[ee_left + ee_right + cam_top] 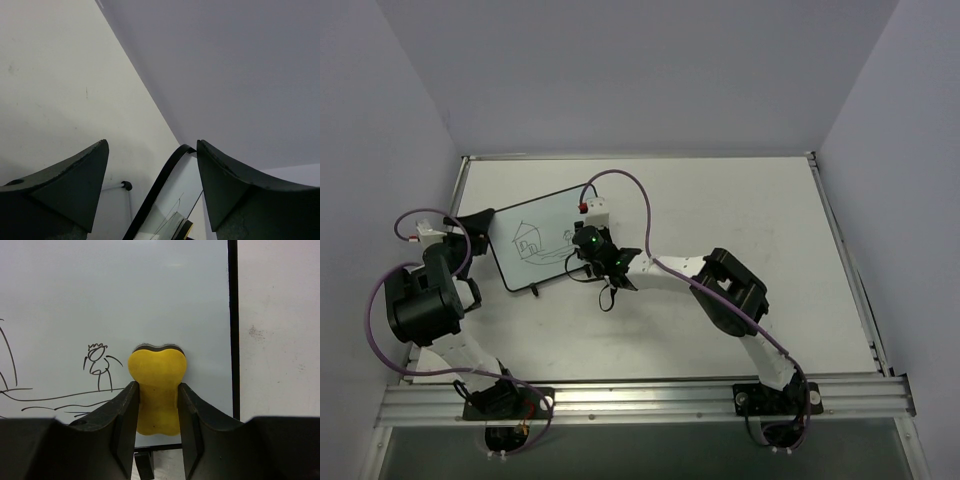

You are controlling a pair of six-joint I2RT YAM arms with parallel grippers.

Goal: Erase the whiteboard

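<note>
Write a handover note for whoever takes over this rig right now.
Left gripper: open, fingers either side of the whiteboard's left edge, not pinching it.
Right gripper: shut on the eraser, at the board's right part beside the small figure.
Done: eraser in hand; the drawing looks whole, nothing wiped yet.
Left: wipe off the entire drawing.

Whiteboard (535,250): lies tilted on the table (720,200), toward 10 o'clock, with a little house drawn on it.
Left gripper (485,222): at the board's 9 o'clock edge.
Right gripper (586,243): over the board's 3 o'clock edge.
</note>
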